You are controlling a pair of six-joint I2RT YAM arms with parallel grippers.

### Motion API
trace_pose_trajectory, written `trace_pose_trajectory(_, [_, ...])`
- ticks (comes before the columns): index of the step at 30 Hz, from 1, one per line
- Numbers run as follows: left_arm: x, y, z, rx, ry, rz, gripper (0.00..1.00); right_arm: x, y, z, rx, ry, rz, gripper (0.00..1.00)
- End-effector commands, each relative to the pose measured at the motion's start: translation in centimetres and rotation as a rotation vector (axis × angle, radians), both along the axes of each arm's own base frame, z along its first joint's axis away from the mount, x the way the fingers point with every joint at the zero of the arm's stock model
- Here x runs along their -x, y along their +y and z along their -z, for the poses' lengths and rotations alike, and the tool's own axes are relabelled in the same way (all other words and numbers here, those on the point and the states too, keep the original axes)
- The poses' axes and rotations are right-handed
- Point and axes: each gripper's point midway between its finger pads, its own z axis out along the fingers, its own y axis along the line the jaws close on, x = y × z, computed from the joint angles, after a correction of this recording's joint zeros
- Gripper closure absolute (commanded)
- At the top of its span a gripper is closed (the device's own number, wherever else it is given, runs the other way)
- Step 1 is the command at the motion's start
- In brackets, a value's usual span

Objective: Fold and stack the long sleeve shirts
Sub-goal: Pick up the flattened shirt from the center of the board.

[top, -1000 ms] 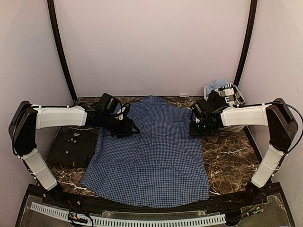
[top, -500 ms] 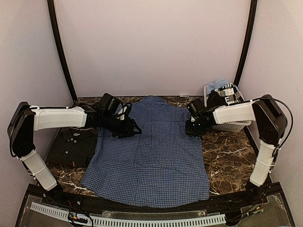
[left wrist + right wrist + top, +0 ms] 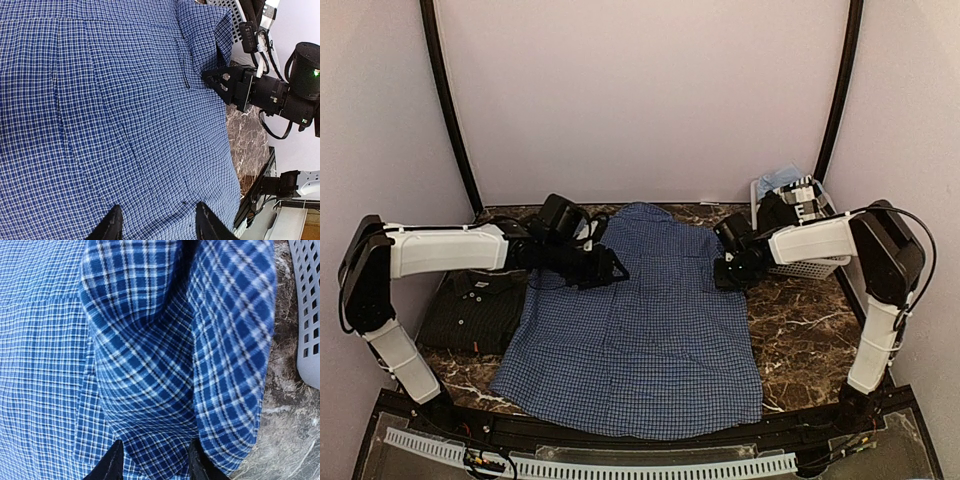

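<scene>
The blue checked shirt point(image 3: 640, 330) lies spread flat on the marble table, collar at the far side. The near-black shirt point(image 3: 475, 310), with its small orange tag, lies folded at the left. My left gripper point(image 3: 610, 270) is part open and well above the blue shirt's upper left part; in the left wrist view point(image 3: 159, 225) its fingers straddle flat cloth point(image 3: 125, 125). My right gripper point(image 3: 725, 272) is part open at the shirt's upper right edge. In the right wrist view point(image 3: 152, 465) a raised fold of blue cloth point(image 3: 150, 390) sits between its fingertips.
The white slatted basket point(image 3: 805, 262), holding light blue cloth, stands at the back right close behind my right arm; its wall shows in the right wrist view point(image 3: 307, 315). Bare marble point(image 3: 810, 330) lies right of the shirt. A black rail runs along the near edge.
My left gripper has moved right, further onto the blue shirt. My right gripper has come down slightly, to the shirt's right edge. Both shirts lie as before.
</scene>
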Motion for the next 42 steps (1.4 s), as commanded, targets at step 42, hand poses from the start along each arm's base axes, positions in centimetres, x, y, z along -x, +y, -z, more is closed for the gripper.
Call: trace_pose_trajectory(42, [-0.5,-7.2,-6.5,0.102,-0.475,0.327,0.36,2.5,12.9,-19.5,-0.518,-0.162,-0.411,1.00])
